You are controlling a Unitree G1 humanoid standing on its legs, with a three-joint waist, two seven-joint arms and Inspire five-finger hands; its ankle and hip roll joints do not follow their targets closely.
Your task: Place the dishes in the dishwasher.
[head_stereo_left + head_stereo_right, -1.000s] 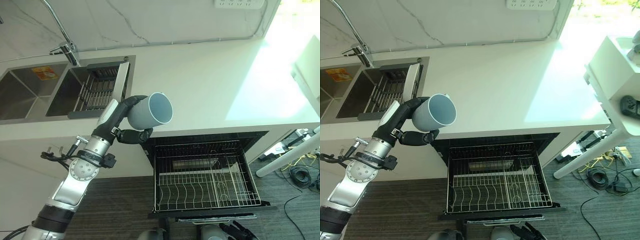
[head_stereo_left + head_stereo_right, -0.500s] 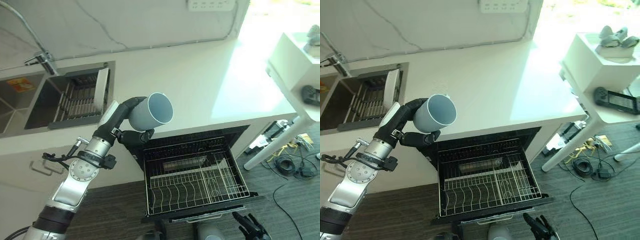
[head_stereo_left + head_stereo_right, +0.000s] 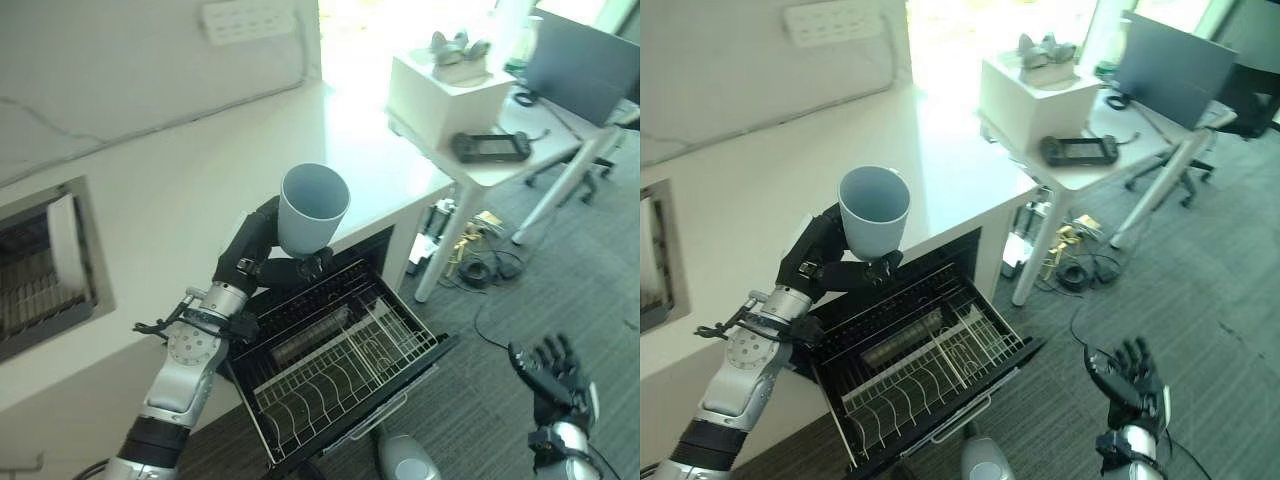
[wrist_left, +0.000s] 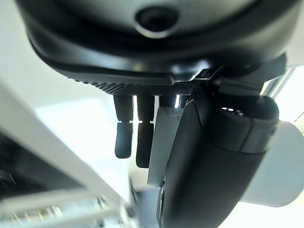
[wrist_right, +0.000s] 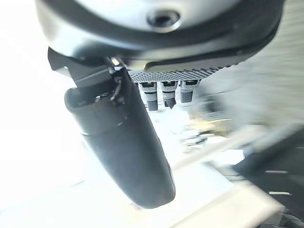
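Holding cup point(image 3: 313, 208) upright in left hand point(image 3: 258, 252), fingers wrapped round its base, above open dishwasher rack point(image 3: 330, 362) | right hand point(image 3: 553, 378) spread, moving up quickly | cup looks rigid, smooth, breakable: grip the wall, not the rim

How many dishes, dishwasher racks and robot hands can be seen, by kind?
Cup: 1, held in the left hand
Rack: 1, pulled out, no dishes in it
Hands: 2, left and right hand
Total: 4
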